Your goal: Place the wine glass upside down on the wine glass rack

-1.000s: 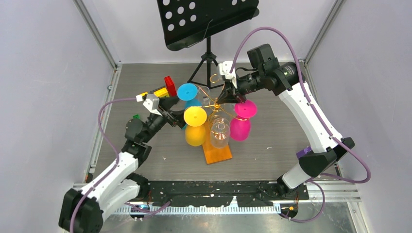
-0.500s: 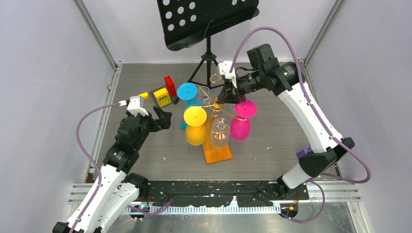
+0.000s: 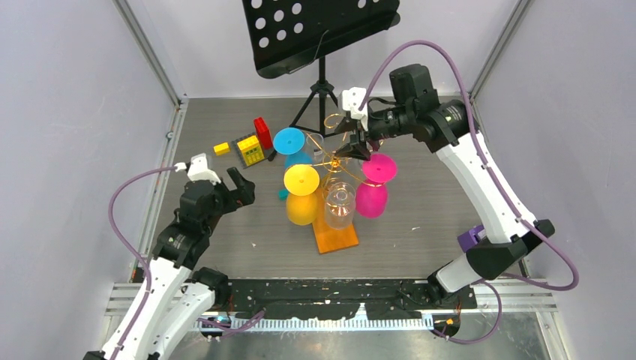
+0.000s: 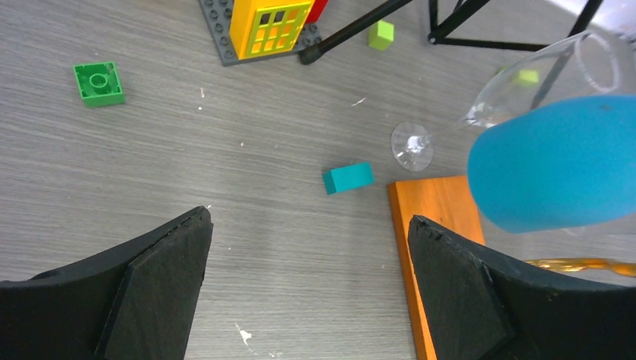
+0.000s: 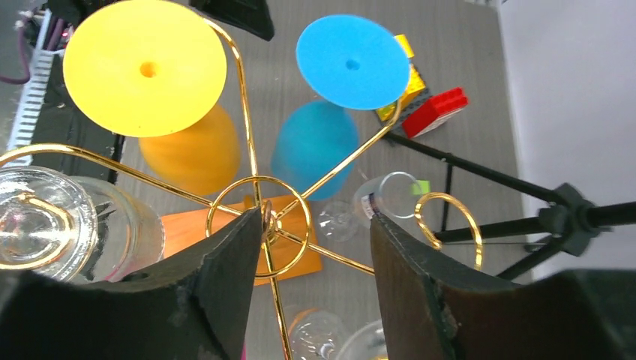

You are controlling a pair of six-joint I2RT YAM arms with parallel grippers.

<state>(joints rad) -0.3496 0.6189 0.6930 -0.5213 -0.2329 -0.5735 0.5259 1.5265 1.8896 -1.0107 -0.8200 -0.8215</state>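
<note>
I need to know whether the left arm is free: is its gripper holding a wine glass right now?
No, the left gripper is wide open above the table, gripping nothing.

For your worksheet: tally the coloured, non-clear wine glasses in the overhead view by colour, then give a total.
Blue wine glass: 1
Yellow wine glass: 1
Pink wine glass: 1
Total: 3

Pose: left arm folded low at the near left, wrist angled toward centre; left gripper (image 3: 238, 182) has its jaws spread wide and empty. The right arm reaches high and leftward; right gripper (image 3: 352, 148) points mostly sideways to the left, jaws parted, apparently gripping nothing.
</note>
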